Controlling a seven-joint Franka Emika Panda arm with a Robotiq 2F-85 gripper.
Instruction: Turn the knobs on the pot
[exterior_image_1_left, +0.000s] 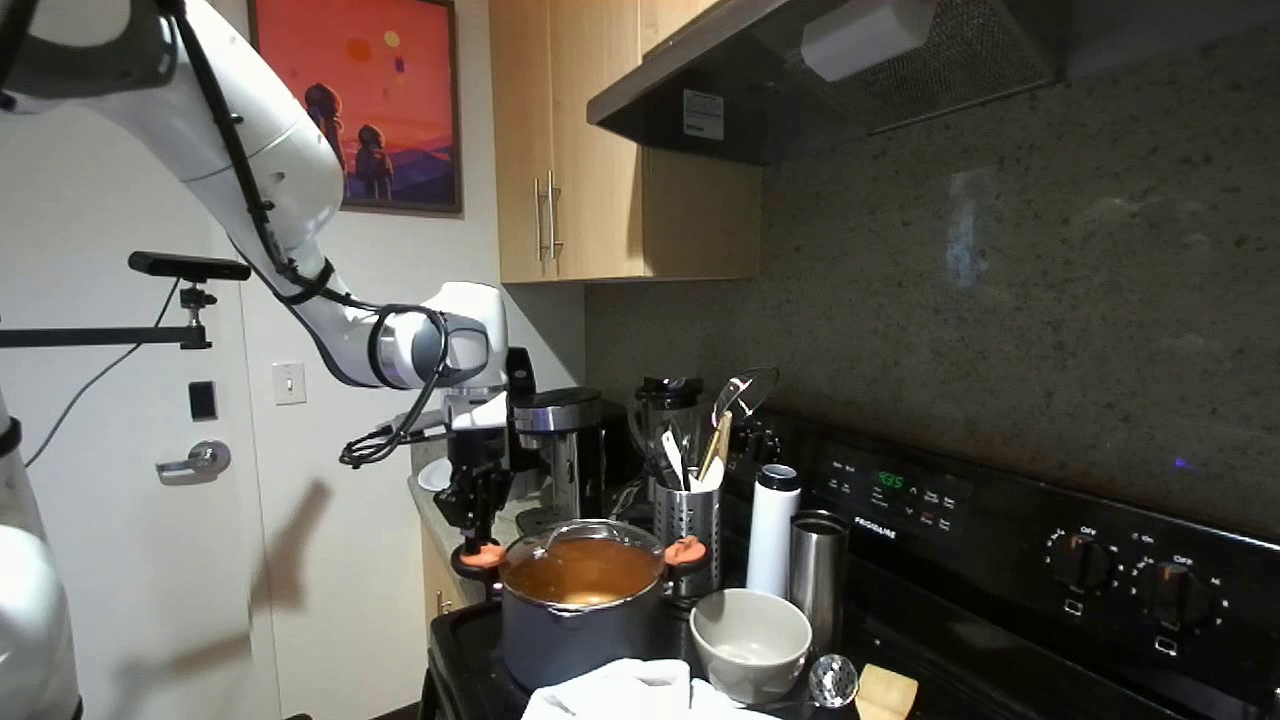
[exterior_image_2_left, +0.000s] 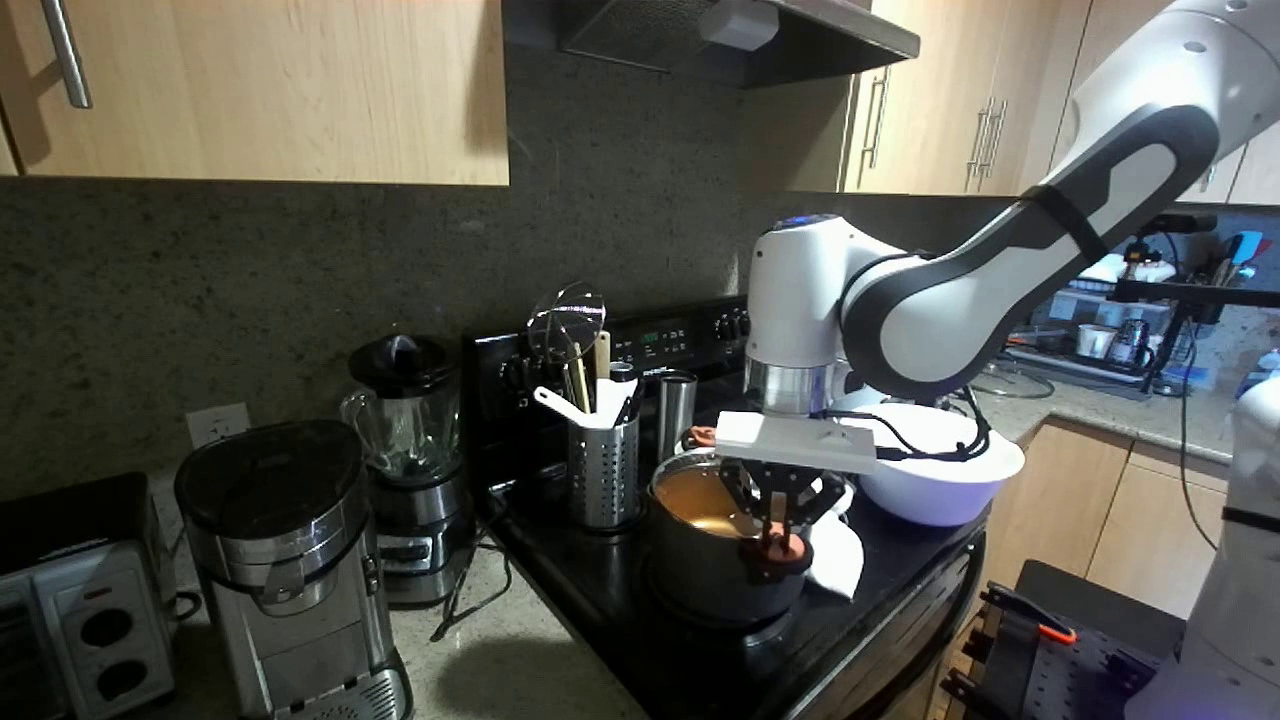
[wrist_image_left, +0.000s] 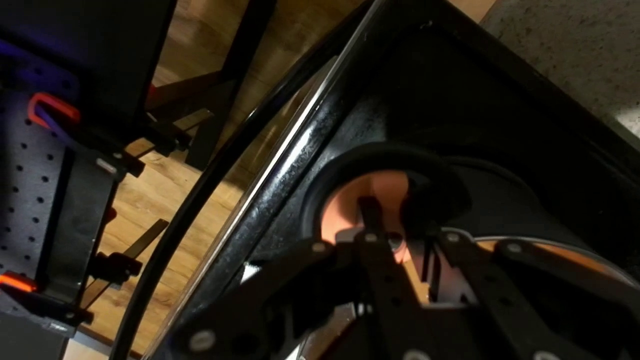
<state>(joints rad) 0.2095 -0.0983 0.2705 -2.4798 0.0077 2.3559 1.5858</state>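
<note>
Arm (exterior_image_2_left: 1000, 300): white, smooth and rounded
Trim (exterior_image_2_left: 862, 320): dark grey, curving broadly along the arm
Strap (exterior_image_2_left: 1065, 215): black, wrapped round it
Wrist (exterior_image_2_left: 795, 300): white, blue patch (exterior_image_2_left: 805, 220) on top
Cables (exterior_image_1_left: 240, 155): black, tied along the arm, looped by the wrist
Collar (exterior_image_2_left: 790, 388): silver, cylindrical
Plate (exterior_image_2_left: 795, 443): pale, flat, rectangular
End effector (exterior_image_2_left: 777, 540): black, angular, slim fingers (wrist_image_left: 370, 215)
Screws (wrist_image_left: 202, 340): round, pale grey heads in the wrist view
Base (exterior_image_2_left: 1215, 600): white, black band (exterior_image_2_left: 1252, 520)
</note>
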